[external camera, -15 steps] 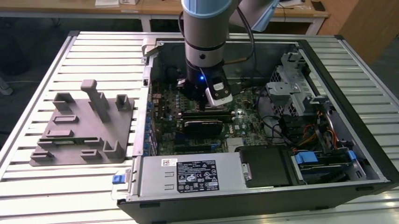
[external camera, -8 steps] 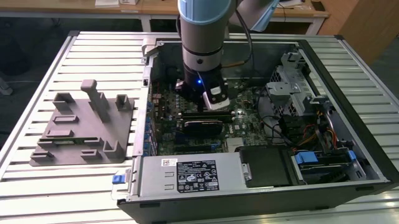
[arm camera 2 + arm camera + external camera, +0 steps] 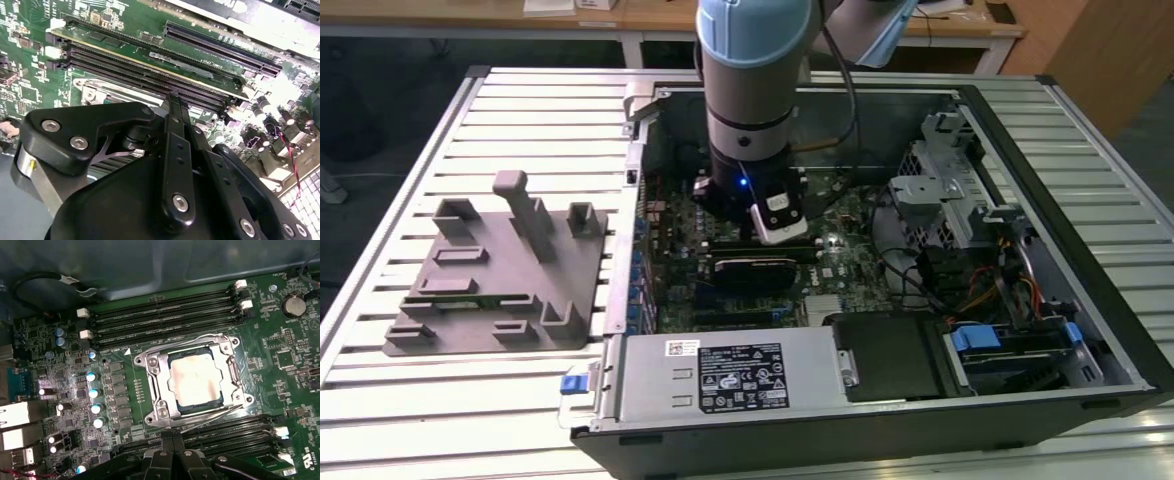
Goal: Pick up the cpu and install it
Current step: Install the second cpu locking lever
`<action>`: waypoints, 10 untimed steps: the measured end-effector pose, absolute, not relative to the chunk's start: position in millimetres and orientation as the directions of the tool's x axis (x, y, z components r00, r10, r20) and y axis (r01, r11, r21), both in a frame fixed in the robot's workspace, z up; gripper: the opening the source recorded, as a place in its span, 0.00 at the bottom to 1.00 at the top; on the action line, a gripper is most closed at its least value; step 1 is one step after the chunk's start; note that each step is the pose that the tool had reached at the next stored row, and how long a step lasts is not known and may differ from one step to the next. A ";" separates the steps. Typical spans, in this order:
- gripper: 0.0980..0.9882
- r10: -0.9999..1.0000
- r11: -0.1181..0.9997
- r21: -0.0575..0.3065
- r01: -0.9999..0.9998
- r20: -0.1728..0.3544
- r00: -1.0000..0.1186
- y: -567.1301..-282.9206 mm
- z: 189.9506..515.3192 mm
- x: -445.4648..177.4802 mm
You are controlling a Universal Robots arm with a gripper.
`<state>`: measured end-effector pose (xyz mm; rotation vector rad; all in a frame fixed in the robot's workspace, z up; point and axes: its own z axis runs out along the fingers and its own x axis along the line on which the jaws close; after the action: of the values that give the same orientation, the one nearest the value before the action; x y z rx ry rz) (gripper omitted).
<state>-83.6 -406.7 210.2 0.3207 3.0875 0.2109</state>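
Note:
In the first wrist view the cpu [image 3: 194, 377], a flat square chip with a pale silver top, lies inside the metal frame of the socket [image 3: 159, 390] on the green motherboard. My gripper [image 3: 173, 441] hovers just beside the socket with its two black fingers pressed together and nothing between them. The second wrist view has the same shut fingers [image 3: 175, 130] pointing at the memory slots [image 3: 150, 75]. In the exterior view the arm reaches down into the open computer case [image 3: 1081, 300], and the gripper [image 3: 757, 246] is low over the board's middle.
A grey plastic fixture [image 3: 494, 280] with upright blocks sits on the slatted table at the exterior view's left. A white-labelled silver power supply [image 3: 720, 375] fills the case's near side. Drive cages and cables [image 3: 961, 230] crowd the exterior view's right. Capacitors [image 3: 95, 390] stand beside the socket.

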 end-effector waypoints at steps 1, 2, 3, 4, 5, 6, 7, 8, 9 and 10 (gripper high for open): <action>0.01 0.207 0.970 0.138 0.202 -0.016 -0.978 -406.7 209.7 -84.1; 0.01 0.206 0.970 0.138 0.202 -0.016 -0.978 -406.6 209.1 -84.7; 0.01 0.206 0.970 0.138 0.202 -0.016 -0.978 -406.6 208.6 -85.2; 0.01 0.206 0.970 0.138 0.202 -0.016 -0.978 -406.6 208.1 -85.7; 0.01 0.206 0.970 0.138 0.202 -0.016 -0.978 -406.6 207.6 -85.9; 0.01 0.205 0.970 0.139 0.201 -0.016 -0.979 -406.6 207.1 -86.1; 0.01 0.205 0.970 0.139 0.201 -0.016 -0.979 -406.6 206.7 -86.3; 0.01 0.204 0.970 0.140 0.200 -0.016 -0.979 -406.4 206.2 -86.6; 0.01 0.204 0.970 0.140 0.200 -0.016 -0.979 -406.1 205.9 -86.9; 0.01 0.203 0.970 0.140 0.199 -0.015 -0.979 -405.7 205.6 -87.2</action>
<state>-87.2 -405.7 205.6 0.3150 3.0885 0.2149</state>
